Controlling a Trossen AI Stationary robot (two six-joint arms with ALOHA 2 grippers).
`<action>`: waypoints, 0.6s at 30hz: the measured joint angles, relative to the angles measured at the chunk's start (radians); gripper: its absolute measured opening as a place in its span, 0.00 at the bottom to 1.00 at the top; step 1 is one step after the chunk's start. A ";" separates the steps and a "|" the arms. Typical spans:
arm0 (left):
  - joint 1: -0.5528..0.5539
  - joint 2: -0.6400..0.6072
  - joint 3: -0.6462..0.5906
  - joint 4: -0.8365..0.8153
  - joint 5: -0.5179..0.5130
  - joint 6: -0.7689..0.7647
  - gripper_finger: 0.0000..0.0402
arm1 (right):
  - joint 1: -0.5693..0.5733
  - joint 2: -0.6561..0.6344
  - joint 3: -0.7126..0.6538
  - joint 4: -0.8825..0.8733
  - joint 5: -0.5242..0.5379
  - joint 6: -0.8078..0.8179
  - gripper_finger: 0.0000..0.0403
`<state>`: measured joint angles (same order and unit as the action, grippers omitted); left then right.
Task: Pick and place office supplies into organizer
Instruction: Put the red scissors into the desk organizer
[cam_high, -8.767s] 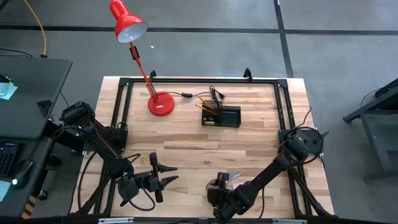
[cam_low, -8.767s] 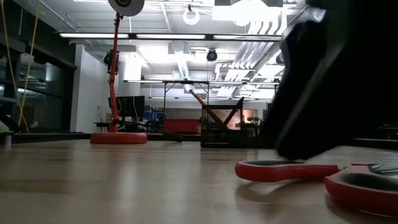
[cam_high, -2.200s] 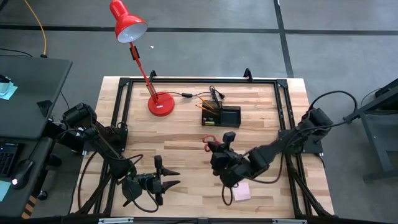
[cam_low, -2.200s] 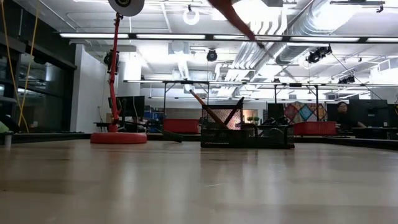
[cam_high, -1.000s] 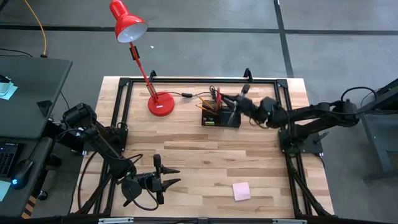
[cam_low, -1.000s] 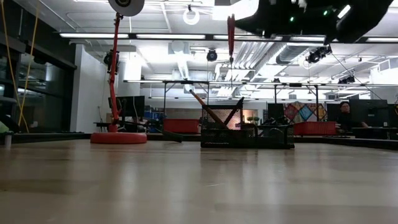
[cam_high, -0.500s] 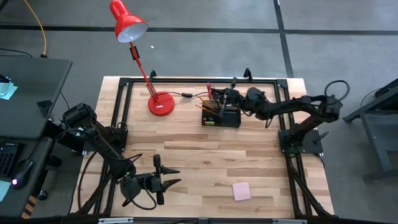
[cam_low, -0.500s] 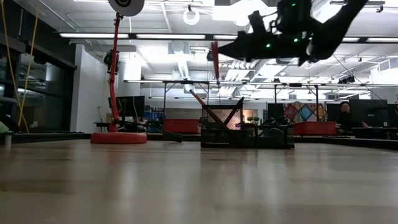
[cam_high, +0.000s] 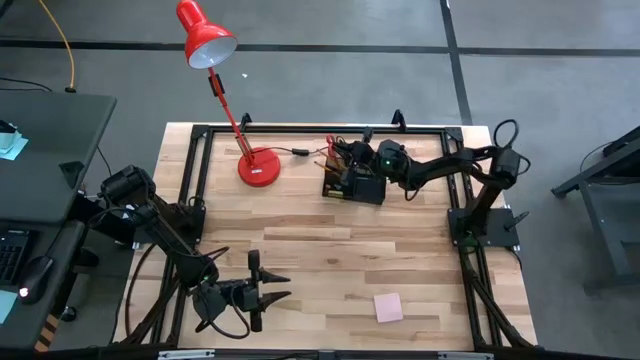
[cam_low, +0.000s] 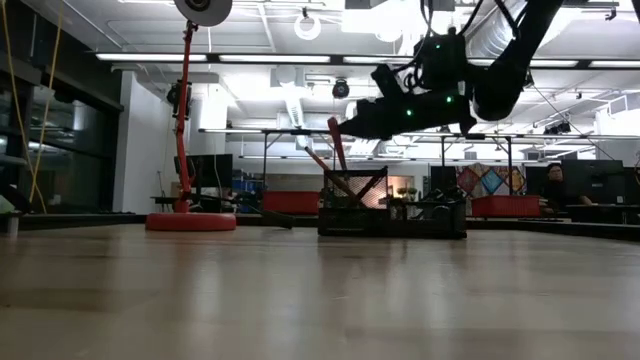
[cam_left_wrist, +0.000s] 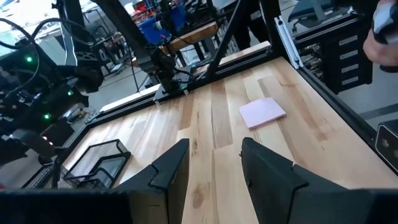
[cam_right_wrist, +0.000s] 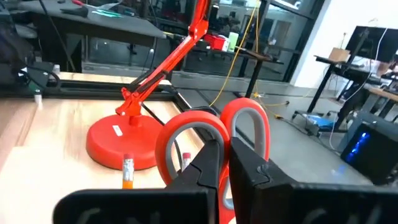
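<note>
Over the far middle of the pale wooden table (cam_high: 330, 240), the right tool (cam_high: 347, 163) is clamped shut on the red-handled scissors (cam_right_wrist: 214, 134), whose two loop handles stand up just past its dark fingers (cam_right_wrist: 208, 165) in the right wrist view. From table height the scissors (cam_low: 337, 143) hang tilted, their lower end dipping into the small black rectangular wire-mesh organizer (cam_low: 392, 213). That organizer (cam_high: 368, 187) sits near the table's far edge, just beside the round base of the red desk lamp (cam_high: 259, 166). An orange-yellow pencil (cam_right_wrist: 127, 172) with a pink eraser end stands just beside the scissors handles.

At the near left of the table, the left tool (cam_high: 268, 284) hovers with its fingers (cam_left_wrist: 171, 168) parted and nothing between them. A pink square sticky pad (cam_high: 388, 307) lies flat on the near right of the table, well apart from the organizer and from both tools.
</note>
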<state>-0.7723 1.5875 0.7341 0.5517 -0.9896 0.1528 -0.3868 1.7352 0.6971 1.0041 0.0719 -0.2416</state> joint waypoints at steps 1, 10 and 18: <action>0.000 0.000 0.000 0.001 0.001 0.000 0.33 | -0.001 0.004 0.000 0.001 -0.001 0.006 0.00; 0.001 0.000 0.000 0.001 0.002 0.002 0.33 | 0.023 0.017 0.002 0.011 0.024 -0.005 0.10; 0.001 0.000 0.000 0.001 0.002 0.008 0.33 | 0.093 0.015 0.002 0.011 0.124 -0.139 0.35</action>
<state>-0.7715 1.5875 0.7341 0.5529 -0.9874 0.1604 -0.2940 1.7501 0.6991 1.0153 0.1958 -0.3810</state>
